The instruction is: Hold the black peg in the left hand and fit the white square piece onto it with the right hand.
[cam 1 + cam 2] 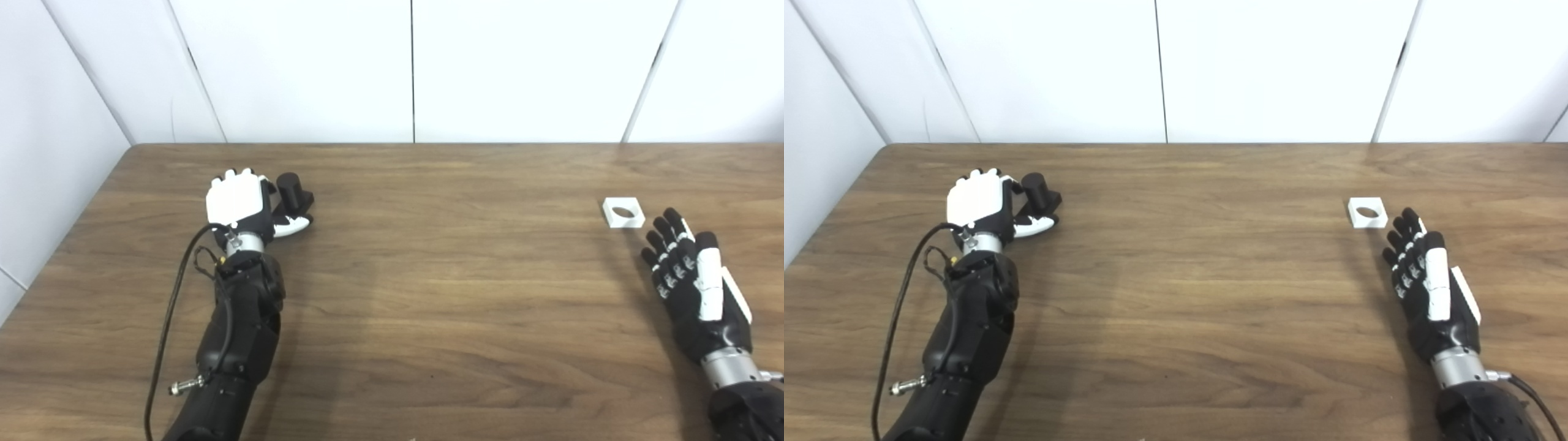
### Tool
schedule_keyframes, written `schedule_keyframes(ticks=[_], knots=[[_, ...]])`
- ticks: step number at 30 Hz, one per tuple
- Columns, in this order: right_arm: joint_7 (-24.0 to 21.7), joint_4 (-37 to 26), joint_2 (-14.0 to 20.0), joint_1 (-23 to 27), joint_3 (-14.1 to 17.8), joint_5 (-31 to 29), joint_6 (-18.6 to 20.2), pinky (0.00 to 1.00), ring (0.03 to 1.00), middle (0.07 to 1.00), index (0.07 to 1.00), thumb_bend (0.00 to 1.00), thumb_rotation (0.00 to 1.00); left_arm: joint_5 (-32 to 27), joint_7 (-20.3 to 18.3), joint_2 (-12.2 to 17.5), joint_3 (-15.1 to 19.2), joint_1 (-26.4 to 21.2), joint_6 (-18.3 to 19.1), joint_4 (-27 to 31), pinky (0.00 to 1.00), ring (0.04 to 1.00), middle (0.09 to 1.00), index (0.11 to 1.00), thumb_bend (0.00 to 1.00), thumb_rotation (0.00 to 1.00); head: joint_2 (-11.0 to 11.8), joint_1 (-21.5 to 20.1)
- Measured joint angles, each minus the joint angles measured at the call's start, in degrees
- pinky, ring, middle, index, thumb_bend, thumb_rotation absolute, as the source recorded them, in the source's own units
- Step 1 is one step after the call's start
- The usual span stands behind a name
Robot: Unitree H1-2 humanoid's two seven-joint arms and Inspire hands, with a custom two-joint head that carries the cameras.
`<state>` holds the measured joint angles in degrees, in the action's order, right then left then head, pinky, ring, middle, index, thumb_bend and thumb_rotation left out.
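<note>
White wall panels are seen behind a wooden surface [429,294], where the black peg [293,191] stands beside the left robot hand [240,205] near the left edge, and the white square piece [623,212] by the right edge probably gets picked up next by the empty, spread right robot hand [692,275] just beside it.

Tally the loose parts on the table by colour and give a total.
Black: 1, the black peg, beside the left hand, which is open.
White: 1, the white square piece, lying flat just beyond the open right hand.
Total: 2
</note>
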<state>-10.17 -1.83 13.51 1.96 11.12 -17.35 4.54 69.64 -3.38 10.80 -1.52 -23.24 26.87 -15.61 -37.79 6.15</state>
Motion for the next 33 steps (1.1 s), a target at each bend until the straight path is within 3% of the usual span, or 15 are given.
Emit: schedule_keyframes(ticks=[18,33], knots=[[-0.18,-0.2,0.13,-0.18,-0.01,0.12,0.14,1.0,1.0,1.0,1.0,0.59,1.0,0.01,0.34,-0.86,0.07,0.08,0.0,-0.65,1.0,1.0,0.959,0.772,0.77,0.52,0.09,-0.7],[-0.35,-0.29,0.22,-0.32,-0.12,0.42,0.06,1.0,1.0,1.0,1.0,0.59,1.0,-0.27,0.75,-1.1,-0.67,-1.79,0.0,-2.88,1.0,1.0,0.94,0.705,0.77,0.48,0.18,-1.32]])
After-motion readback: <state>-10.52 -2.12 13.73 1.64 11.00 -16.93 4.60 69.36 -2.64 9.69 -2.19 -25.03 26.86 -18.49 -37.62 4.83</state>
